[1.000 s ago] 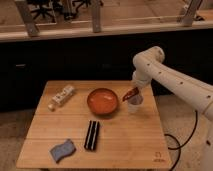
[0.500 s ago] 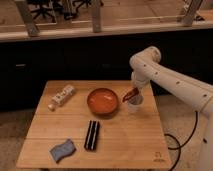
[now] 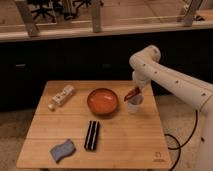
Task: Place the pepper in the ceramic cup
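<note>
The dark-red pepper (image 3: 132,93) is held tilted just above the mouth of the pale ceramic cup (image 3: 133,105), its lower tip at the cup's rim. The cup stands upright on the wooden table, right of the orange-red bowl (image 3: 102,100). My gripper (image 3: 135,90) comes down from the white arm at the right and is shut on the pepper's upper end, directly over the cup.
On the wooden table (image 3: 120,145) lie a white bottle on its side (image 3: 61,97) at the back left, a black bar-shaped object (image 3: 92,134) in the middle front, and a blue-grey sponge (image 3: 63,150) at the front left. A cable hangs off the right side.
The arm has shifted slightly; the pepper stays held over the cup's mouth, at about the same height as before.
</note>
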You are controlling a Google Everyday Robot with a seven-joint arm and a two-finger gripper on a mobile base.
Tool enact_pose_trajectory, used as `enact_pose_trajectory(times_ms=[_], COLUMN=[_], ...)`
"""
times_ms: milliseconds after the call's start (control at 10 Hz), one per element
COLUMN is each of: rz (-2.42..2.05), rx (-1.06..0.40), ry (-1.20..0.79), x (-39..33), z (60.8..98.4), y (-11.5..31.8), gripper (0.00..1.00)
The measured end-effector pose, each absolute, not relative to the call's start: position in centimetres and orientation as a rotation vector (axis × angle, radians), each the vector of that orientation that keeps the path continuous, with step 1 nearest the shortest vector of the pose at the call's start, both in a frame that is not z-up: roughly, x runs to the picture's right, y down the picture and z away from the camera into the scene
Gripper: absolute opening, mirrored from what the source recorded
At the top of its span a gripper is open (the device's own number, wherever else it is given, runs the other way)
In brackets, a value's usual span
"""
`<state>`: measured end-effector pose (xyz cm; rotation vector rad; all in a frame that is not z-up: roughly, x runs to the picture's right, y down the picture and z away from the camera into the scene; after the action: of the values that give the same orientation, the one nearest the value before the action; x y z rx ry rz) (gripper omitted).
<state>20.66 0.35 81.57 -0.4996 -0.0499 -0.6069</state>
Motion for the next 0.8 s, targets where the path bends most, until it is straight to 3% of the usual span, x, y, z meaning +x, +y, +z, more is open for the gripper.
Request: enact_pose_trajectory(times_ms=[800], rz=[-0.547], rx=[-0.470], ry=[-0.003], x=[24.0], z=[81.0], y=[-0.6], gripper=[0.01])
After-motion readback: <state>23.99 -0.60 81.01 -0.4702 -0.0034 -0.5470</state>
